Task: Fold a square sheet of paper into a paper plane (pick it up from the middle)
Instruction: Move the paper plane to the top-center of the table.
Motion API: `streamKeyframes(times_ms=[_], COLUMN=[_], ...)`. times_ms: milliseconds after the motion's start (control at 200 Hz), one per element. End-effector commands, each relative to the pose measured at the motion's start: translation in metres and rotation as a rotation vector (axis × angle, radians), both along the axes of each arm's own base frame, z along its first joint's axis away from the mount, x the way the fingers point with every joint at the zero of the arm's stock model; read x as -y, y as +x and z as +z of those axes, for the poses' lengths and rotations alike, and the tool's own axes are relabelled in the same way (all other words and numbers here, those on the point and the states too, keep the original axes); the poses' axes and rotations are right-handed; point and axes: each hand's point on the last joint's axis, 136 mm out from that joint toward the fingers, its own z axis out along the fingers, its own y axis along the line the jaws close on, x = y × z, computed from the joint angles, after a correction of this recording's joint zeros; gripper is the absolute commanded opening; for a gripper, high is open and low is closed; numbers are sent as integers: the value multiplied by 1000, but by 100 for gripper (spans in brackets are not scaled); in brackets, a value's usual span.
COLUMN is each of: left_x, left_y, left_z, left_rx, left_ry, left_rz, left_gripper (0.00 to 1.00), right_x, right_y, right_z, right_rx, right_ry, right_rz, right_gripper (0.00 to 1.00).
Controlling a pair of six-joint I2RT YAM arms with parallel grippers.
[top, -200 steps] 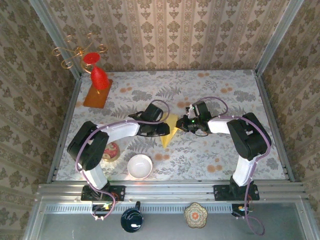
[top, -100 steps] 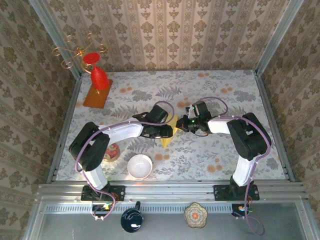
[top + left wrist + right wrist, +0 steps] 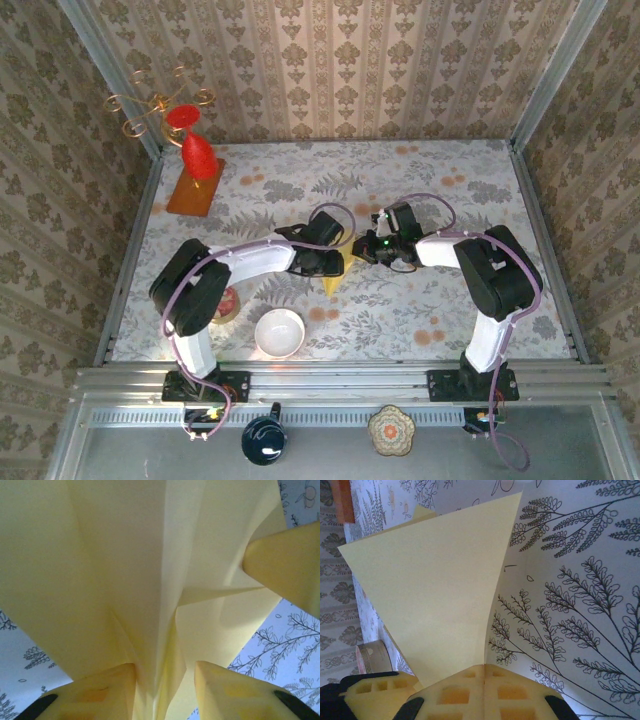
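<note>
The square sheet of paper is folded into a pale yellow paper plane (image 3: 333, 281) near the table's middle, its sharp point toward the near edge. My right gripper (image 3: 362, 250) is shut on its right edge; the right wrist view has the paper plane (image 3: 435, 590) running into the closed pads of the right gripper (image 3: 484, 666). My left gripper (image 3: 338, 262) reaches in from the left. In the left wrist view the paper plane (image 3: 125, 570) has its centre fold hanging between the fingers of the left gripper (image 3: 165, 667), which stand apart around it. A right finger (image 3: 290, 565) presses the paper's far side.
A white bowl (image 3: 279, 333) and a small patterned pot (image 3: 222, 302) sit near the left arm. An orange-brown board (image 3: 195, 188) with a red vase (image 3: 198, 155) stands at the back left. A dark cup (image 3: 264, 440) and a patterned dish (image 3: 391, 430) lie beyond the near rail.
My left gripper has stayed at the paper plane and its jaws have narrowed around the centre fold. The right gripper has held still.
</note>
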Motion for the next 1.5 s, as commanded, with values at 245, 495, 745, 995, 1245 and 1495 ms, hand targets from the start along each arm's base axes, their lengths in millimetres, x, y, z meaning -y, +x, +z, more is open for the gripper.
streamKeyframes(times_ms=[245,495,745,995,1245,1495], left_x=[0,-7,-13,-20,-26,-10], left_y=[5,8,15,33,80,134], left_z=[-10,-11,-1,13,31,36], left_rx=[6,18,63,113,188,223], left_ry=[75,121,147,167,206,245], left_rz=[-18,-17,-6,-1,13,39], left_gripper=[35,26,16,9,7,8], right_x=[-6,-3,30,57,82,98], right_y=[1,3,5,3,-2,-8], right_z=[9,28,36,47,54,50], right_rx=[18,44,84,129,180,182], right_ry=[22,20,-80,-155,-228,-269], right_rz=[20,5,-93,-179,-263,-296], right_gripper=[4,29,54,60,67,68])
